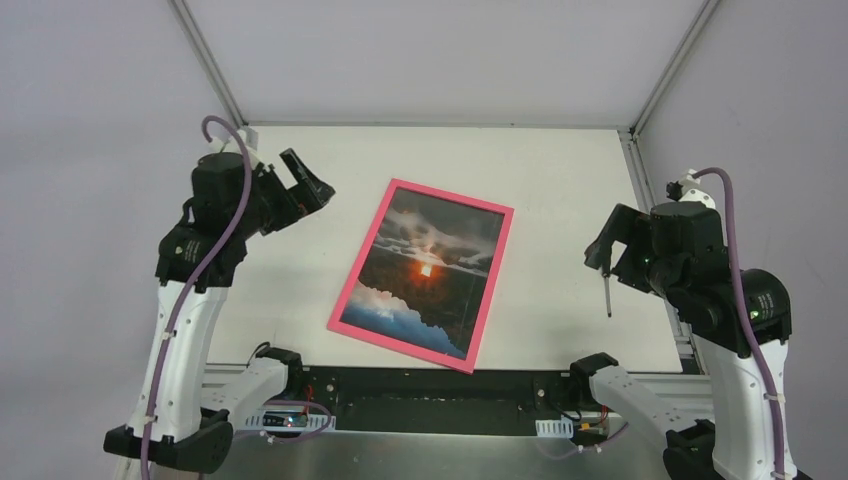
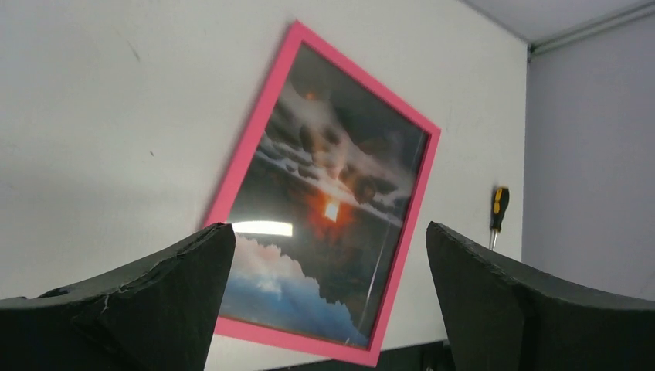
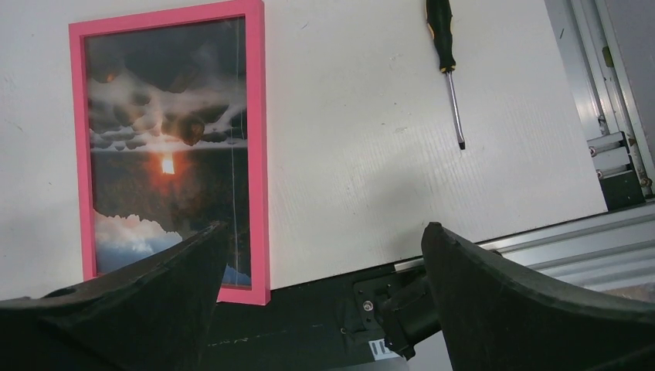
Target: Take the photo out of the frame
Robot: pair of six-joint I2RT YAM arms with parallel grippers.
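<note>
A bright-pink frame (image 1: 349,283) lies flat and tilted in the middle of the white table, its near corner over the table's front edge. The sunset photo (image 1: 430,268) sits inside it. The frame (image 2: 249,154) and photo (image 2: 332,216) show in the middle of the left wrist view, and the frame (image 3: 257,116) and photo (image 3: 166,147) show at the left of the right wrist view. My left gripper (image 1: 308,182) hovers open left of the frame, holding nothing. My right gripper (image 1: 610,245) hangs open to the right of the frame, holding nothing.
A screwdriver (image 1: 607,296) with a black and yellow handle lies on the table right of the frame, under the right gripper, also seen as the screwdriver (image 3: 446,62) and the screwdriver (image 2: 498,212). A metal rail (image 1: 640,170) borders the table's right side.
</note>
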